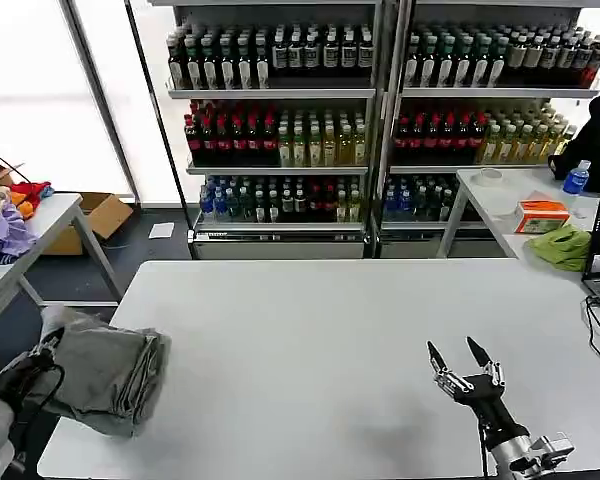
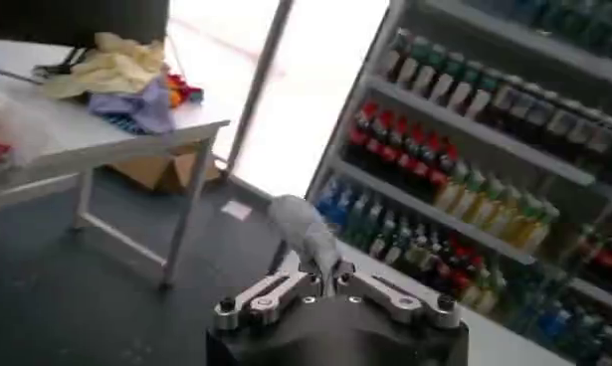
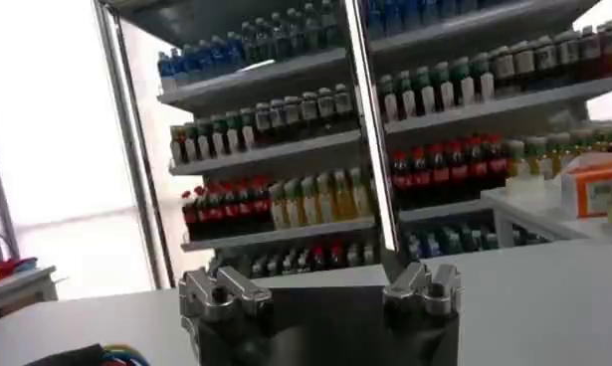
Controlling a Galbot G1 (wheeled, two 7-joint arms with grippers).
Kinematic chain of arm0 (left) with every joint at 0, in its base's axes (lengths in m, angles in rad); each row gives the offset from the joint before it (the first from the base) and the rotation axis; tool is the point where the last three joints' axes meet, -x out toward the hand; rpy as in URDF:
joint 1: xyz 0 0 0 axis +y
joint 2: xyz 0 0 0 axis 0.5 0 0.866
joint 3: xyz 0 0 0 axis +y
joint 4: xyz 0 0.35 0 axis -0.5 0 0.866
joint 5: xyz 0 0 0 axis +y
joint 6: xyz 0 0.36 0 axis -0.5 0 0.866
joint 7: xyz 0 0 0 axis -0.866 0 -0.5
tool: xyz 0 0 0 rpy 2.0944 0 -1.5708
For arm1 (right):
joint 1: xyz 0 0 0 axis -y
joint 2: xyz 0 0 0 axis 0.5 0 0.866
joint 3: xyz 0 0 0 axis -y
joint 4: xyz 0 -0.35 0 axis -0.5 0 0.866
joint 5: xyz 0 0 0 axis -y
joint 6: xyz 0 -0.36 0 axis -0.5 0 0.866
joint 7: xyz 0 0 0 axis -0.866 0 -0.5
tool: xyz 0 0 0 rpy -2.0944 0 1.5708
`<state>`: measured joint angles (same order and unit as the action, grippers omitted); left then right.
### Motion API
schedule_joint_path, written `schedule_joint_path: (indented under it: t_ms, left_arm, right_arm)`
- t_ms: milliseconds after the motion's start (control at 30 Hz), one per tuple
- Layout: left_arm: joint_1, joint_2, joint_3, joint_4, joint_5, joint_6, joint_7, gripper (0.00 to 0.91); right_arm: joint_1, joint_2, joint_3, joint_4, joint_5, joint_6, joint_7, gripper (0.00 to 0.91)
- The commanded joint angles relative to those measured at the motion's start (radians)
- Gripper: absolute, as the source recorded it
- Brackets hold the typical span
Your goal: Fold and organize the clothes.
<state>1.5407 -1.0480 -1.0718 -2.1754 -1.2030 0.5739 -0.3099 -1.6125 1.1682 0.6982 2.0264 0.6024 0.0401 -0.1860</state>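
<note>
left gripper (image 1: 50, 345) is clamping the grey shirts (image 1: 105, 370) | shirts are hanging from it at the table's left edge | right gripper (image 1: 460, 358) is hovering over the table's right part, fingers spread, holding nothing

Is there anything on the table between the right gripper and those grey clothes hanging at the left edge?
Nothing visible. The right gripper hovers open over the near right of the white table, and the tabletop between it and the grey clothes is bare. The left gripper is already shut on those clothes.
</note>
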Motion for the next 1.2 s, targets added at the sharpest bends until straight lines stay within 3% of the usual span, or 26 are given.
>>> schedule_joint_path:
  t_ms: [33, 200, 333, 400, 467, 500, 533, 667, 933, 1067, 1200]
  left_arm:
    - [-0.103, 0.043, 0.344, -0.213, -0.010, 0.003, -0.094, 0.010]
    - [-0.163, 0.001, 0.744, -0.177, 0.070, 0.003, -0.110, 0.010]
    - [-0.284, -0.081, 0.948, -0.105, 0.055, -0.006, -0.131, 0.020]
    - [-0.337, -0.146, 1.026, 0.017, 0.058, -0.133, -0.025, 0.020]
    - [-0.374, -0.198, 1.076, 0.097, 0.054, -0.160, -0.005, 0.060]
    - [-0.389, -0.225, 1.093, 0.141, 0.055, -0.164, 0.017, 0.534]
    - [-0.399, -0.237, 1.099, 0.162, 0.059, -0.165, 0.029, 0.907]
    - [-0.411, -0.290, 1.080, 0.171, 0.051, -0.165, 0.084, 0.907]
    - [-0.343, -0.250, 0.957, 0.029, 0.042, -0.169, 0.140, 0.907]
    - [-0.248, -0.208, 0.789, -0.085, 0.073, -0.185, 0.162, 0.907]
    - [-0.151, -0.184, 0.626, -0.140, 0.198, -0.190, 0.199, 0.907]
  right_arm:
    - [-0.011, -0.003, 0.029, 0.007, 0.005, 0.001, 0.001, 0.907]
    - [-0.019, 0.015, 0.035, 0.040, 0.008, -0.023, 0.011, 0.907]
    - [-0.029, 0.024, 0.030, 0.072, 0.008, -0.052, 0.021, 0.907]
    - [-0.037, 0.026, 0.024, 0.089, 0.006, -0.069, 0.030, 0.907]
    - [-0.044, 0.030, 0.007, 0.106, -0.001, -0.092, 0.044, 0.907]
    - [-0.051, 0.032, 0.001, 0.115, -0.002, -0.100, 0.045, 0.907]
    - [-0.054, 0.033, -0.003, 0.124, -0.002, -0.110, 0.049, 0.907]
    - [-0.059, 0.032, -0.040, 0.165, 0.000, -0.216, 0.108, 0.907]
    - [0.021, 0.005, -0.157, 0.181, 0.036, -0.395, 0.204, 0.907]
    - [0.071, 0.001, -0.272, 0.155, 0.094, -0.502, 0.253, 0.907]
    - [0.159, 0.011, -0.391, 0.086, 0.122, -0.573, 0.350, 0.907]
